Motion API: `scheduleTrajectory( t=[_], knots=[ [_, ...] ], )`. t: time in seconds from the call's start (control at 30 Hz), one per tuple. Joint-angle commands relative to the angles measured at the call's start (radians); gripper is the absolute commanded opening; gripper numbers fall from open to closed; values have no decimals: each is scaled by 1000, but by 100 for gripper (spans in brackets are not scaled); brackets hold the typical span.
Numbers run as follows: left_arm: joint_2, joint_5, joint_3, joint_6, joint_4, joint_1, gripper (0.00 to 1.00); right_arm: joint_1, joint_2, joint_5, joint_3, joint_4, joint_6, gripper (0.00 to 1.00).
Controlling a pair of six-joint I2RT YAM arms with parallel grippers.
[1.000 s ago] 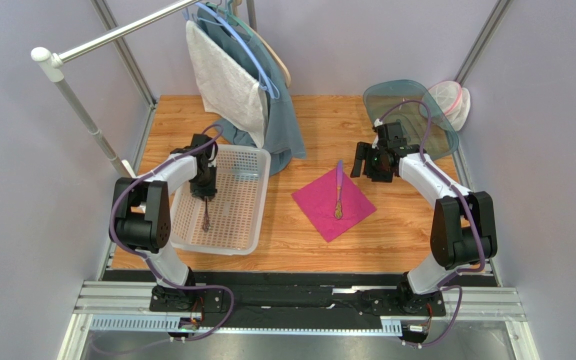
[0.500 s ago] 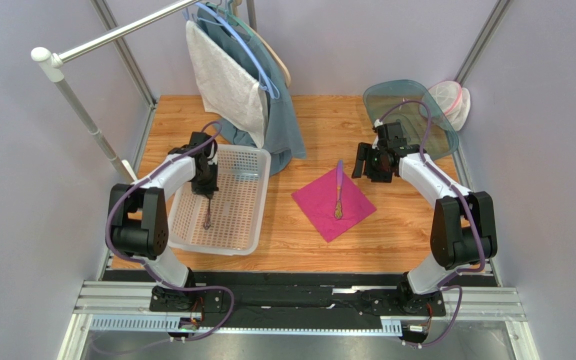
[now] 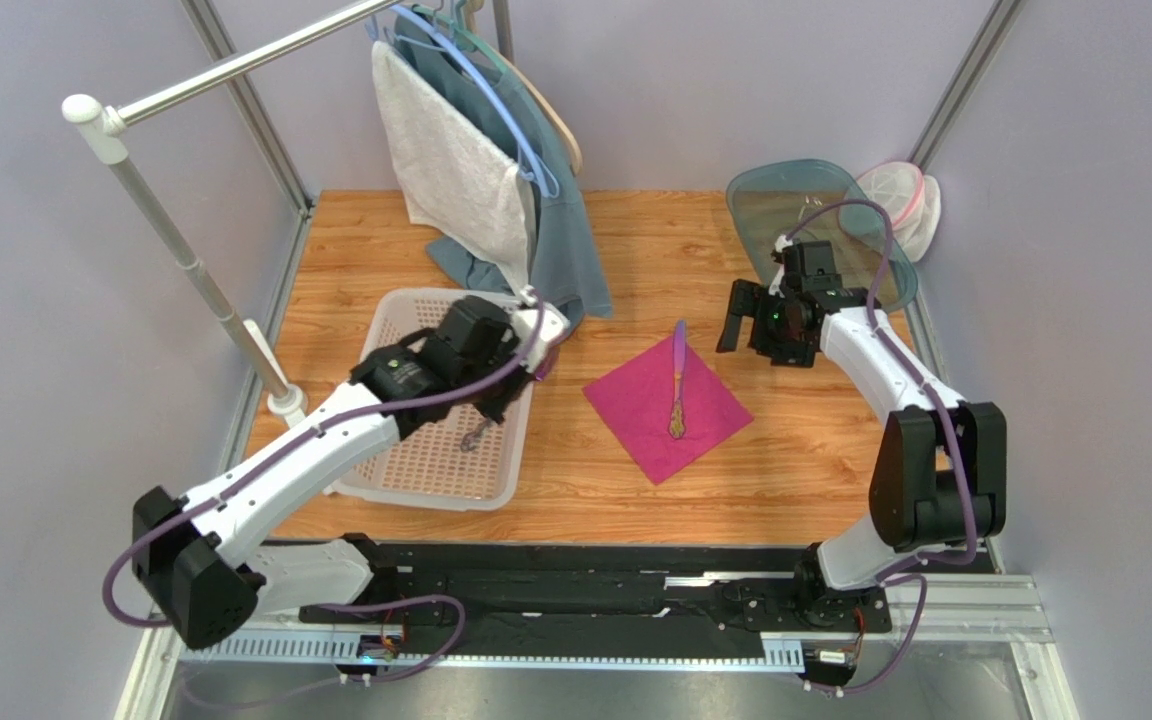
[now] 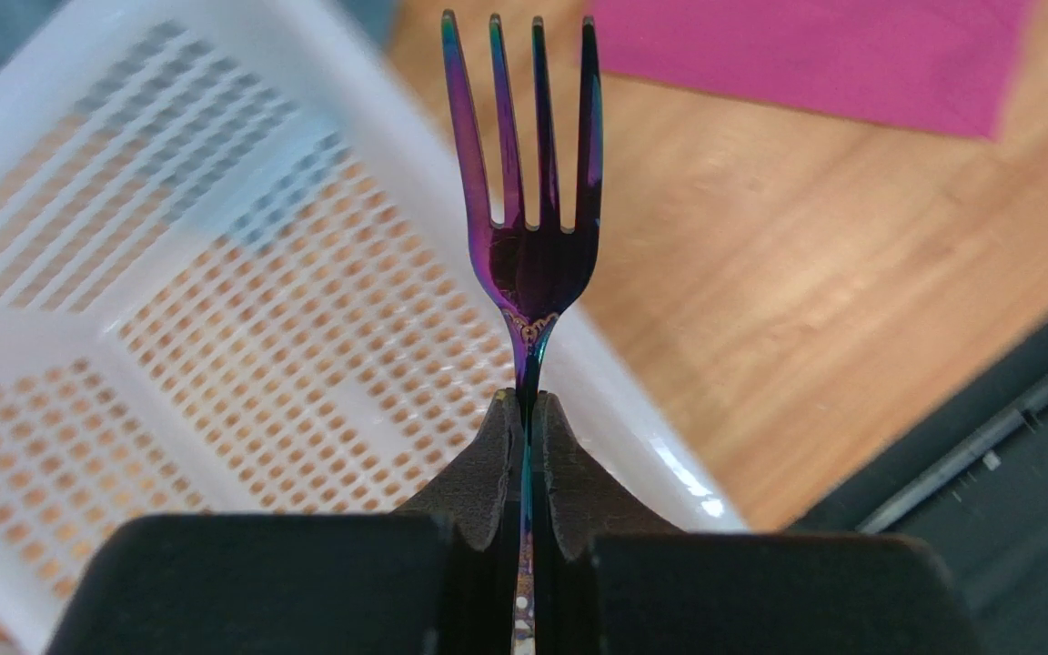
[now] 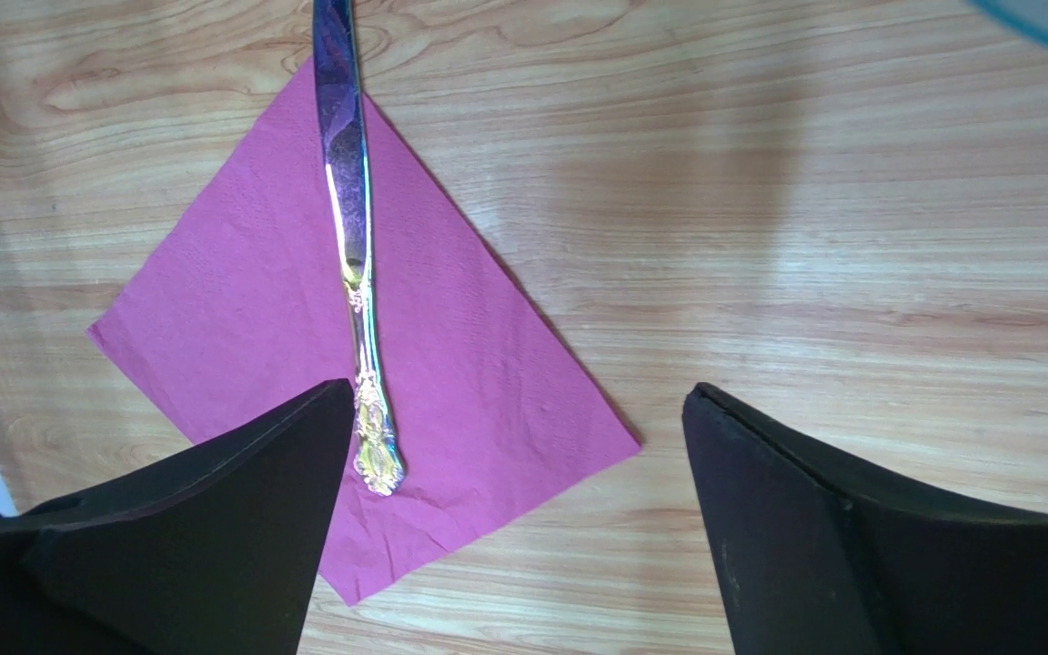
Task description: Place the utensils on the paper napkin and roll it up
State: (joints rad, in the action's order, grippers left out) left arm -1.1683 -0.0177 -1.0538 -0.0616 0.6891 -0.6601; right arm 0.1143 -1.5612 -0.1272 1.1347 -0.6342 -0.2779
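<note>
While the left gripper (image 4: 526,412) hangs over the right rim of the white perforated basket (image 3: 432,468), we see its fingers pressed tight on the slim stem of a fork (image 4: 530,259). They grip it just behind the head. The fork is iridescent purple and blue. Its four tines point straight away from the fingers, and in the wrist view they reach out past the basket rim over bare wood. From above, the fork is clear of the basket floor and touches nothing but the fingers.

To the right of the basket, the magenta paper napkin (image 3: 710,408) lies flat on the wooden table (image 3: 793,473), turned like a diamond with one corner toward the far side. A knife (image 5: 347,205) rests on it, running from near to far. Its ornate handle end sits on the paper, inside the near part of the napkin. Its shiny blade runs over the far corner and out onto the wood.

The right gripper (image 5: 516,396) hovers right of the napkin's far corner, off the table, with its jaws spread wide and nothing between them. In its wrist view we look down between the two dark fingers onto the napkin and knife.

At the far left, a grey-white towel (image 3: 447,165) and a teal cloth (image 3: 575,255) hang from hangers.
</note>
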Motion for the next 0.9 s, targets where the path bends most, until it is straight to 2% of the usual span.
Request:
scheduleTrajectory(
  t=[0.0,0.07,0.23,0.4,0.57,0.73,0.87],
  knots=[
    [-121,32,-145,-28,-34,-165,0,-48,87,-26,10,-19,42,99],
    [-253,44,-289,20,-20,-214,0,-61,105,-28,-1,-22,46,100],
    [-558,50,-599,311,79,-237,0,-88,124,-29,-15,-44,57,100],
    [-703,-43,-690,511,17,-271,0,-94,148,-12,-32,-42,49,100],
    [-866,-163,-830,601,7,-276,0,-96,153,-6,-41,-33,49,100],
    [-977,-169,-914,669,20,-268,0,-96,148,-8,-55,-18,42,100],
    [-1016,-136,-907,740,-17,-246,1,-97,159,3,-64,-16,54,100]
  ],
)
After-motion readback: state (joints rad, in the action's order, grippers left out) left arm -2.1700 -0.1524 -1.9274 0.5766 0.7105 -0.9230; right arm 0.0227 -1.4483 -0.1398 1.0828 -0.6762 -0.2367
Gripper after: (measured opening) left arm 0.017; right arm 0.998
